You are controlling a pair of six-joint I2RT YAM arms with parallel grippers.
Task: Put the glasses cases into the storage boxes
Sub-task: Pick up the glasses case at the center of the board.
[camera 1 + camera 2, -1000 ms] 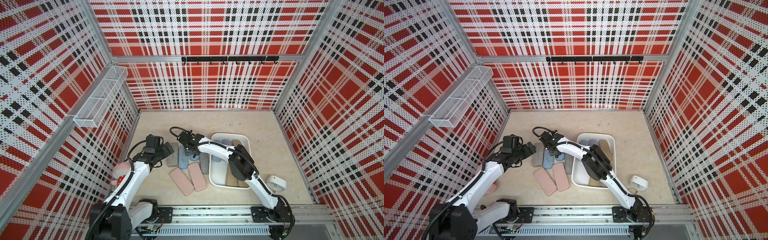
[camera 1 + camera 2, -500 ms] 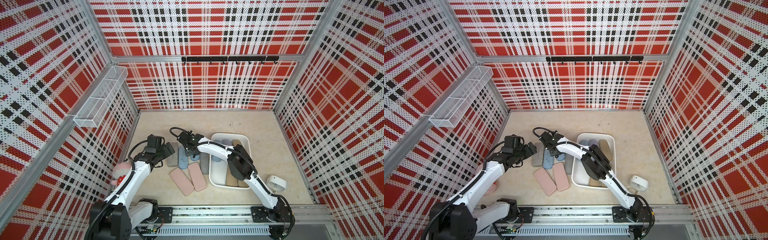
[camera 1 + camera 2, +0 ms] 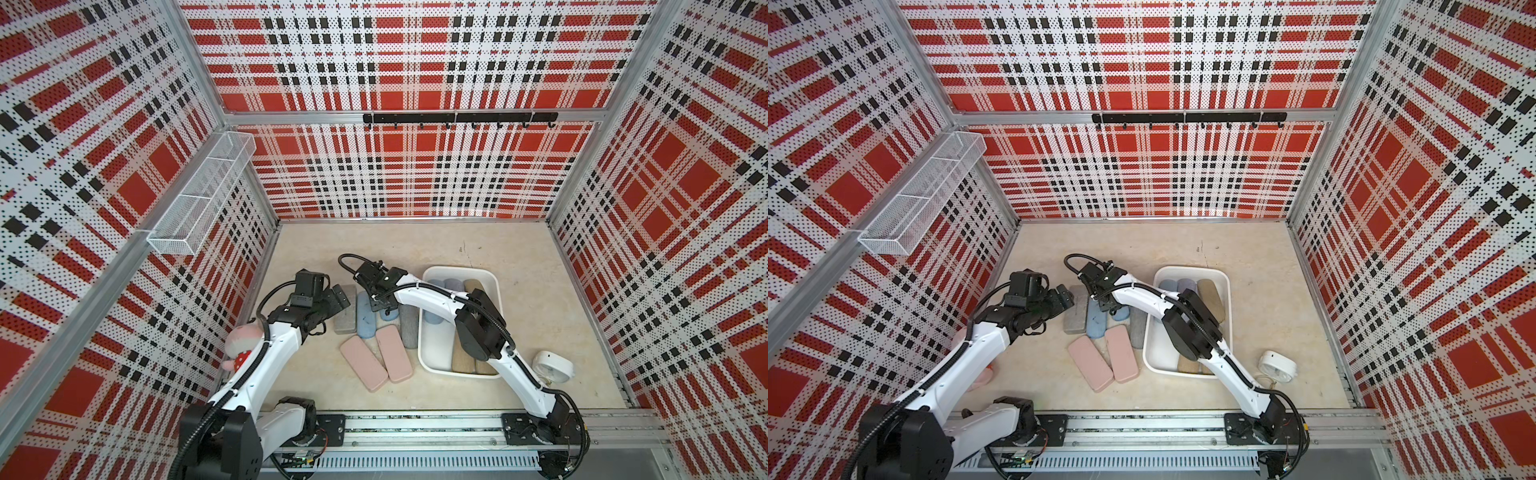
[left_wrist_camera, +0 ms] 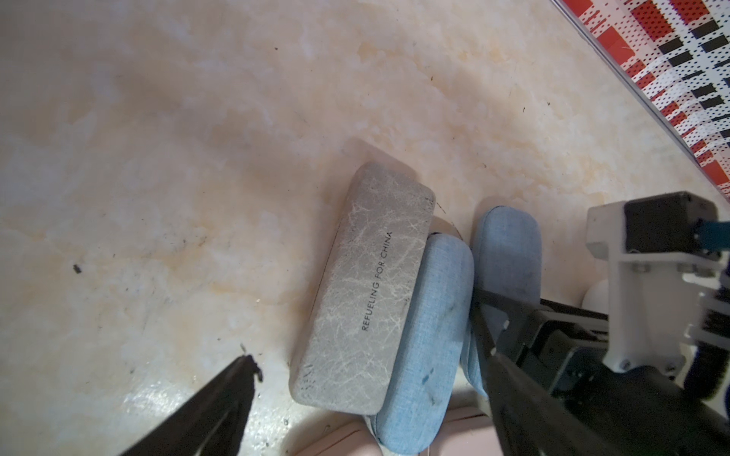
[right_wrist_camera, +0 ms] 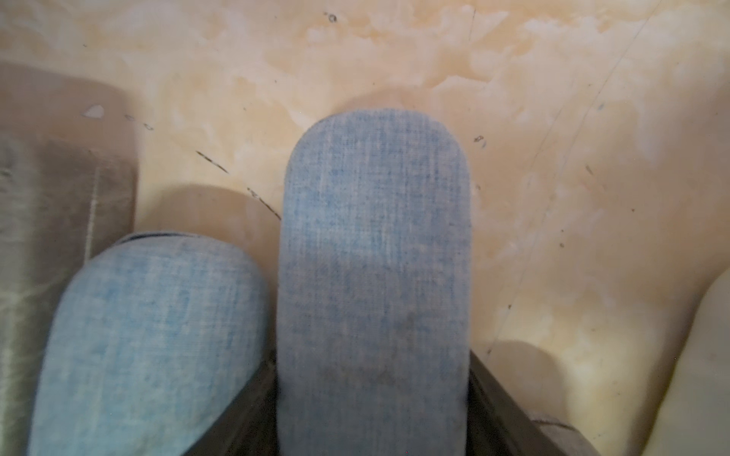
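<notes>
Storage tray (image 3: 459, 269), white, already holds several cases; six more lie on the floor (image 3: 519, 257) beside it. Right gripper (image 3: 383, 305) is pressed onto the sides of a blue case (image 5: 373, 256) among them, just beside a second blue case (image 5: 150, 335). Left gripper (image 3: 338, 298) hangs spread above the grey rectangular case (image 4: 363, 292). Likely hazards: the rounded fabric slipping from the jaws on lifting, or the neighbour being dragged along. The left arm also stands close enough to collide.
</notes>
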